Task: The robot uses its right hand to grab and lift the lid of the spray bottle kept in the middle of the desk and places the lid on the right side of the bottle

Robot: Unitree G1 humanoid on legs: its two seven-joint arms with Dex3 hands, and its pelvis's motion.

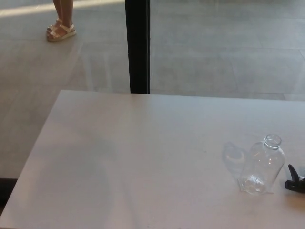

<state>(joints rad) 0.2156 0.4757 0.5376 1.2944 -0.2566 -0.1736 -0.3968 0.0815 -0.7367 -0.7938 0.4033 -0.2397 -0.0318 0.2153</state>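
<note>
While neither robot hand shows, the black spray-head lid (295,180) lies on the pale desk (119,157) at the right edge, just beside the clear, open-necked plastic bottle (261,165). Beyond stand a black post (137,45) and a person's sandalled feet (59,29).

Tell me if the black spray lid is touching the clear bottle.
Apart. The head view shows bare desk between the bottle and the spray lid on its right.

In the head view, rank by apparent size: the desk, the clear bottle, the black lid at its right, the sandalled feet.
1. desk
2. clear bottle
3. sandalled feet, farther off, so unsure
4. black lid, cut by the frame edge
</note>
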